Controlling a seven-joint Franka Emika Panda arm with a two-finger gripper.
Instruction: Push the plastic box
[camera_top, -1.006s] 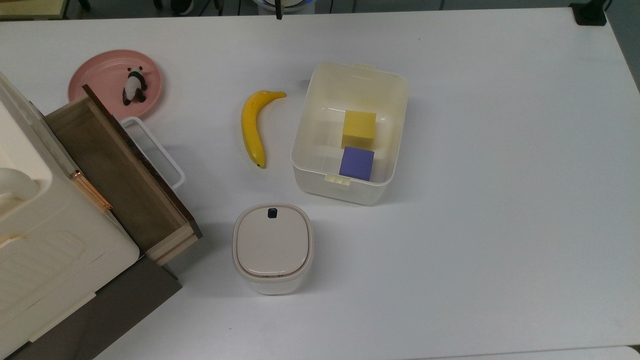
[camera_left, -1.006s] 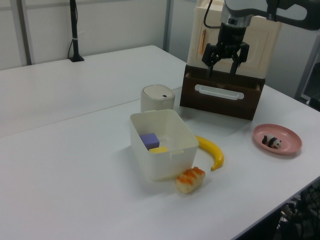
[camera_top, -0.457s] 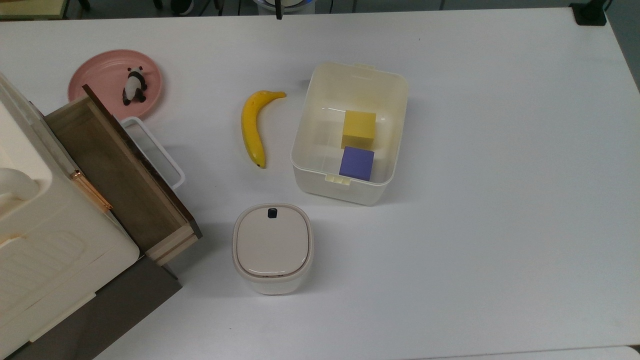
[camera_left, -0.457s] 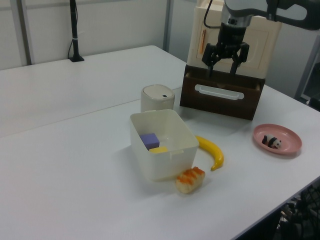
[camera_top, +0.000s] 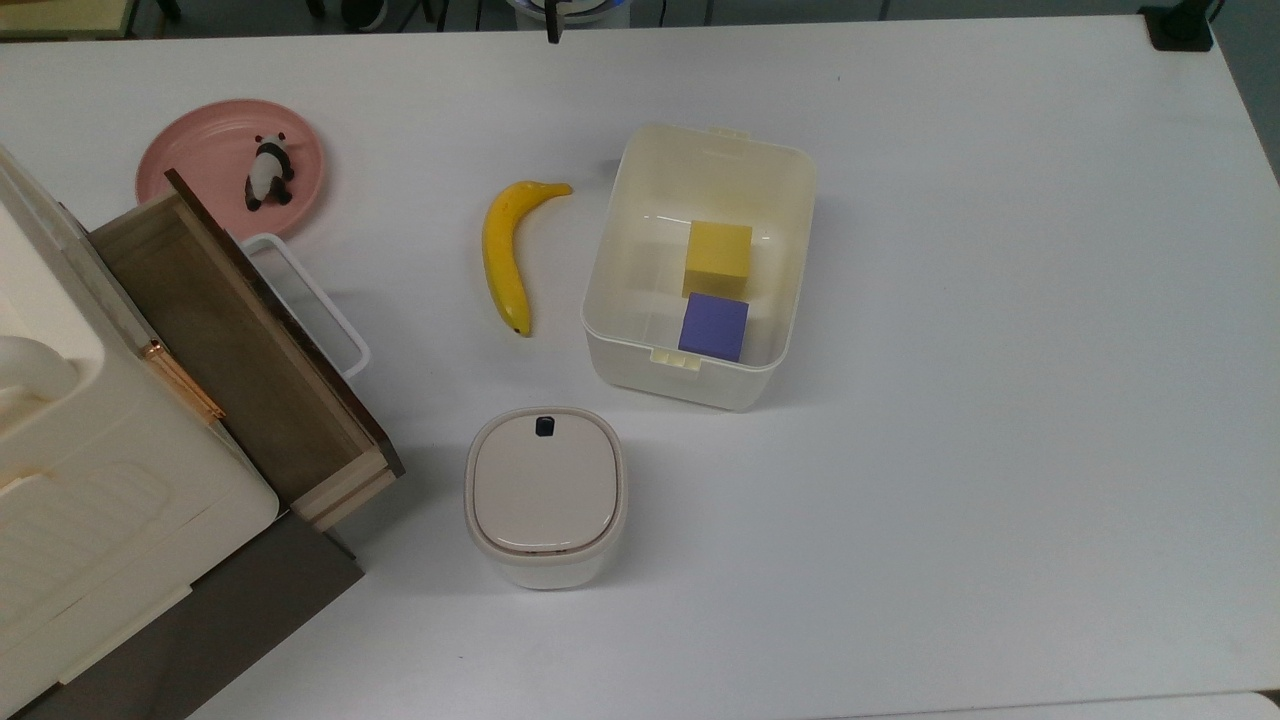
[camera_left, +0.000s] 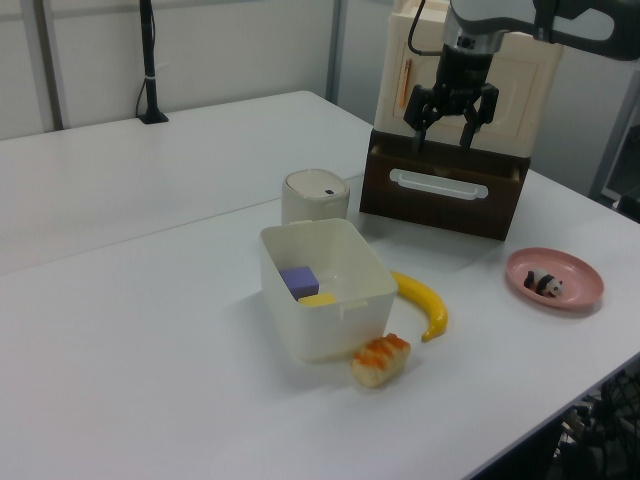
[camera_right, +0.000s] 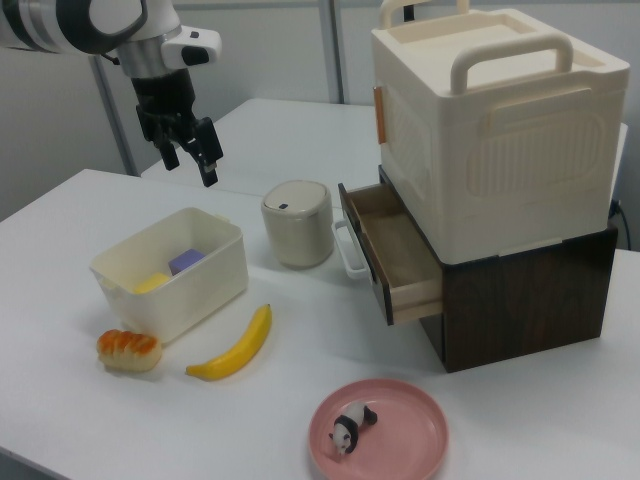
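Robot pincer (camera_right: 187, 147) hangs high w/ fingers spread wide, empty, well apart from the plastic box (camera_top: 700, 265), which sits mid-worktop (camera_top: 1000, 400) beside a banana (camera_top: 505, 250), so approach for the push looks not yet begun.

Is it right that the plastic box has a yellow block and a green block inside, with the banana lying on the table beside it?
Not quite. The plastic box holds a yellow block and a purple block, not a green one; the top view shows both inside. The rest stands: the banana lies on the table beside the box, apart from it.
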